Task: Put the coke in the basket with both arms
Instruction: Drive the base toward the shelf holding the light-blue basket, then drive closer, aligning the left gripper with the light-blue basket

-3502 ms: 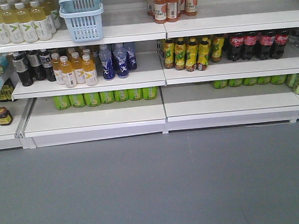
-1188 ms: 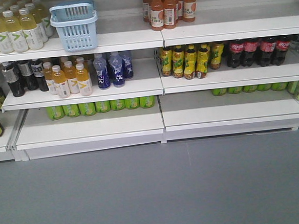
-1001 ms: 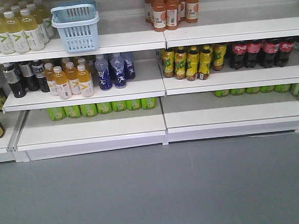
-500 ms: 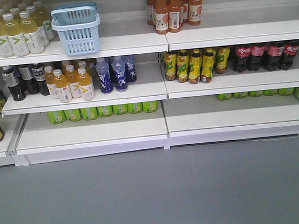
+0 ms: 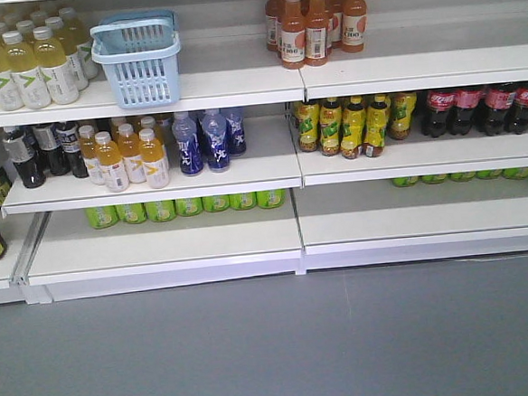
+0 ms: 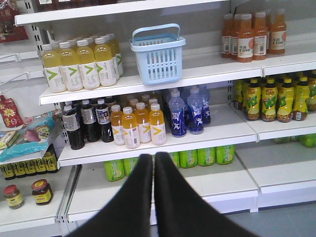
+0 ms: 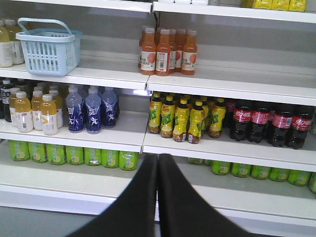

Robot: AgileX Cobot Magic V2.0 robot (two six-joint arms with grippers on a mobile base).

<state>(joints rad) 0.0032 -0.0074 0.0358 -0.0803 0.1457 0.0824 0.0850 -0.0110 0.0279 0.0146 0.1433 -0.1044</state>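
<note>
The coke is on the middle shelf at the far right. The pale blue basket (image 5: 137, 60) stands on the top shelf at the left, handle up, next to yellow drink bottles; it also shows in the left wrist view (image 6: 158, 54) and the right wrist view (image 7: 49, 47). My left gripper (image 6: 153, 157) is shut with nothing in it, well short of the shelves and aimed at the lower left bay. My right gripper (image 7: 158, 157) is shut and empty too, facing the seam between the two bays. Neither gripper appears in the front view.
Dark cola bottles with narrow red labels (image 5: 480, 109) line the middle shelf at the far right (image 7: 269, 122), beside yellow-green bottles (image 5: 350, 127). Orange bottles (image 5: 315, 22) stand on the top shelf. Green cans lie at the back of the bottom shelf. Grey floor (image 5: 274, 342) lies before the shelving.
The front view has shifted: the shelves now sit lower and a little further right in the frame. Nothing on the shelves has moved.
</note>
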